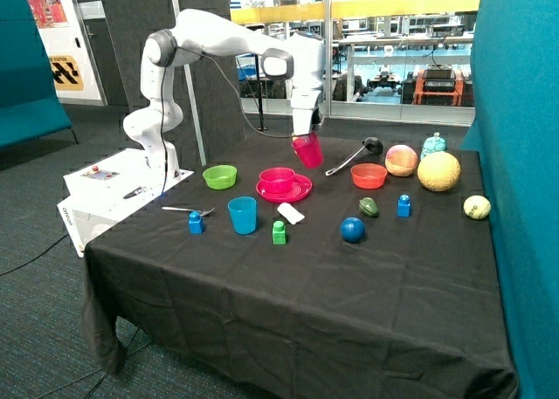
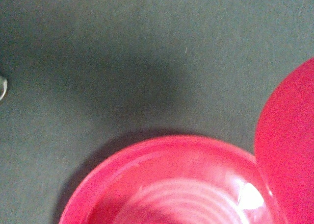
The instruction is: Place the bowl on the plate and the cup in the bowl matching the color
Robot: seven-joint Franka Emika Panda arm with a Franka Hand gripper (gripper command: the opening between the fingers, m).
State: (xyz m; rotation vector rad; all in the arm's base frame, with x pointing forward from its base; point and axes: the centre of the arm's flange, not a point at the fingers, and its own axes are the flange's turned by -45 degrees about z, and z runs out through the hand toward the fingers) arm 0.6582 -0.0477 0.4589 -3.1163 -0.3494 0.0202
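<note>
**Currently: cup in transit above the table, bowl already on plate**

Currently the gripper [image 1: 305,130] is holding the cup [image 1: 307,150] by its upper part, clear of the table [image 1: 288,285]. The cup is hanging tilted, its long axis leaning away from vertical, base swung toward the orange bowl [image 1: 369,175].

The bowl [image 1: 278,180] is sitting on the plate [image 1: 284,190], so that part of the task appears done. The cup is not yet in the bowl.

Key relation: the bowl is lying below the cup and offset toward the front edge of the table, on the side of the green bowl [image 1: 220,176]. The coming move is judged to call for travel that way, then a descent with the cup brought upright.

In the wrist view the plate [image 2: 181,185] is filling the lower area, and a second pink surface, not identifiable, is showing at the edge.

Surface: black cloth, slightly creased. Nearby items are a blue cup [image 1: 243,214], a white object [image 1: 291,212] just beside the plate, and a ladle [image 1: 354,156]. Room: glazed partition behind, teal screens at the sides.
</note>
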